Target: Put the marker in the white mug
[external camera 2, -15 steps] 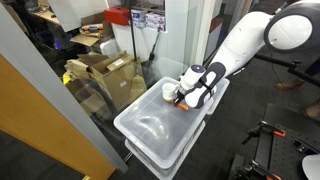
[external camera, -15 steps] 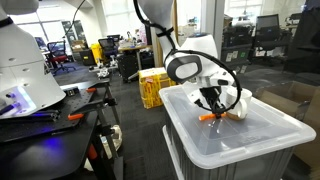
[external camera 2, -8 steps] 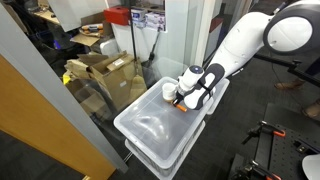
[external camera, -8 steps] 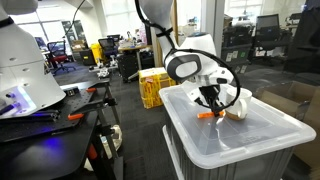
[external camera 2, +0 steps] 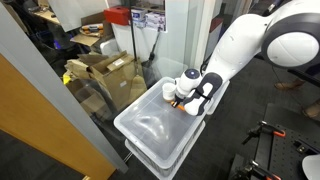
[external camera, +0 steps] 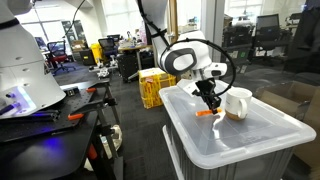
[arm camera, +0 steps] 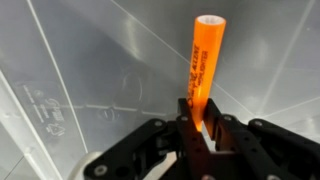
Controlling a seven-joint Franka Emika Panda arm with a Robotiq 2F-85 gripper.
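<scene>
The orange marker [arm camera: 203, 62] is clamped between my gripper's [arm camera: 200, 128] two black fingers, its pale end tilted toward the wrist camera. In both exterior views the gripper [external camera: 210, 100] [external camera 2: 190, 104] hangs just above the lid of the translucent grey bin [external camera: 245, 145] [external camera 2: 150, 130], with the marker [external camera: 205, 114] [external camera 2: 178, 103] showing as an orange streak below it. The white mug [external camera: 238, 103] [external camera 2: 170, 90] stands upright on the lid right beside the gripper. The mug is partly in the wrist view, at the bottom left.
A yellow crate [external camera: 150, 88] stands on the floor behind the bin. Cardboard boxes [external camera 2: 100, 72] lie beside it behind a glass partition. A workbench with tools [external camera: 50, 115] is off to one side. The bin lid's edges are close around the mug.
The arm has swung so the gripper with the marker shifted a little away from the mug. The mug now shows fully beside it. The gripper has closed further.
</scene>
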